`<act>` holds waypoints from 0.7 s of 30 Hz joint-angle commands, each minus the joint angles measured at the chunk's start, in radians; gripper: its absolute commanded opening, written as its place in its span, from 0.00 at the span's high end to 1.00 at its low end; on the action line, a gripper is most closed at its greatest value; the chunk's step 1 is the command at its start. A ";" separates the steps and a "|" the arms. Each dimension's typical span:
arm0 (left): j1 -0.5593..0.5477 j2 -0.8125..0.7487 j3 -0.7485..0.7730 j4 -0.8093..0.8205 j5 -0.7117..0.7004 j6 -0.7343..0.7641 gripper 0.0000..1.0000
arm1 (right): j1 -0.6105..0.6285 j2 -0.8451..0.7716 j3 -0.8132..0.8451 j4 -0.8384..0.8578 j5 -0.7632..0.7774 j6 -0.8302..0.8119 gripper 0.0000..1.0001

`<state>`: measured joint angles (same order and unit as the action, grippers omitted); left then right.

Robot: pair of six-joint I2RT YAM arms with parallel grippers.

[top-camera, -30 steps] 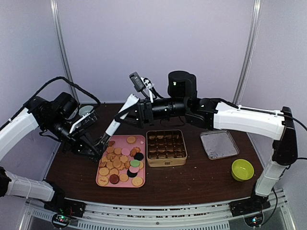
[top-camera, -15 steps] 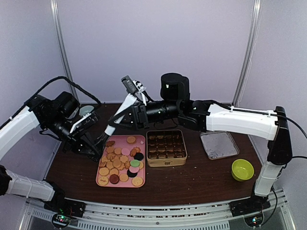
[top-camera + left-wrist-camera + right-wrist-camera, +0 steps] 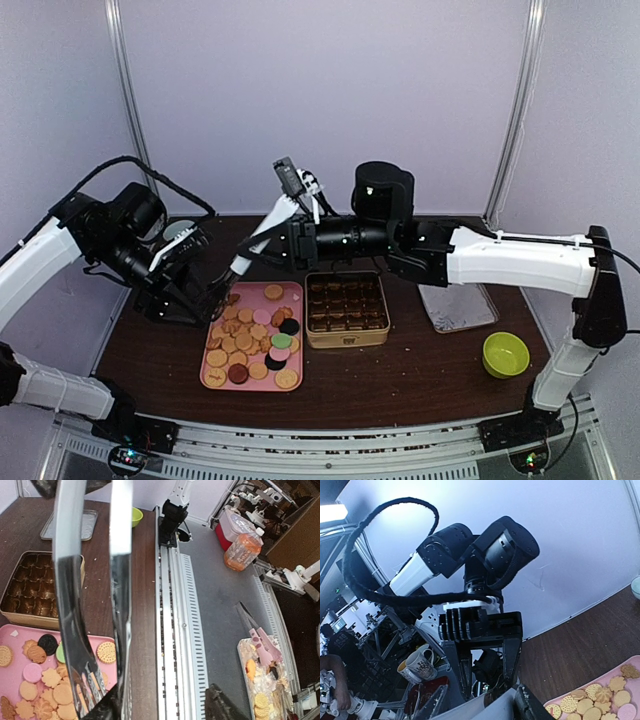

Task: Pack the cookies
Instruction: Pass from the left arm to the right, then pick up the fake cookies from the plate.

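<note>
— Nearest us, where are the cookies (image 3: 250, 335)?
— We see them heaped on the pink tray (image 3: 293, 293) on the surface. The gold tin (image 3: 346, 340) stands just beside it on the right. Its brown compartments look unfilled, though we cannot be sure.
— And the tools?
— Past the tray's far left corner, our left tool (image 3: 165, 705) has its fingers spread apart, and the tips of the tongs (image 3: 252, 245) lie against one finger only. Farther back and higher, our right tool (image 3: 285, 240) is closed around the upper part of the tongs, which slant up over the surface.
— Which step do we reckon this is?
— We judge it a passing of the tongs between our arms, the right one taking them, with no cookie packed that we can see.
— What does the next move call for?
— We would want the right grip firm before the left draws clear, then the tongs' tips brought down over one cookie and that cookie carried to a compartment of the tin
</note>
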<state>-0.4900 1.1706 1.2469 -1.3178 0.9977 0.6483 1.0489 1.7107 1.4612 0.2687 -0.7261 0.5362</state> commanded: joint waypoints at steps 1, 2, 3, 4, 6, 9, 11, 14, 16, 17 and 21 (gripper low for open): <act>0.006 -0.035 0.038 0.059 -0.118 -0.087 0.39 | 0.001 -0.097 -0.082 -0.016 0.200 -0.092 0.63; 0.021 -0.044 0.040 0.076 -0.151 -0.110 0.36 | 0.003 -0.111 -0.107 -0.018 0.232 -0.105 0.64; 0.031 -0.053 0.043 0.089 -0.186 -0.126 0.30 | 0.004 -0.124 -0.127 -0.021 0.270 -0.115 0.64; 0.044 -0.059 0.051 0.095 -0.227 -0.135 0.22 | 0.006 -0.134 -0.147 -0.025 0.310 -0.127 0.64; 0.075 -0.060 0.074 0.096 -0.303 -0.148 0.17 | 0.013 -0.147 -0.178 -0.034 0.377 -0.148 0.65; 0.165 -0.059 0.101 0.092 -0.361 -0.160 0.15 | 0.038 -0.140 -0.194 -0.067 0.485 -0.193 0.65; 0.234 -0.052 0.109 0.091 -0.386 -0.168 0.14 | 0.062 -0.113 -0.174 -0.092 0.552 -0.227 0.65; 0.308 -0.031 0.113 0.080 -0.443 -0.171 0.14 | 0.109 -0.050 -0.124 -0.120 0.650 -0.265 0.65; 0.347 -0.019 0.100 0.084 -0.478 -0.177 0.14 | 0.135 -0.001 -0.081 -0.132 0.708 -0.289 0.65; 0.364 -0.014 0.090 0.087 -0.498 -0.179 0.13 | 0.147 0.025 -0.059 -0.136 0.730 -0.297 0.65; 0.450 0.010 0.038 0.113 -0.535 -0.178 0.13 | 0.177 0.123 0.031 -0.143 0.784 -0.313 0.65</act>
<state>-0.1085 1.1576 1.3270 -1.2472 0.5350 0.4843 1.2007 1.7645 1.4006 0.1257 -0.0662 0.2714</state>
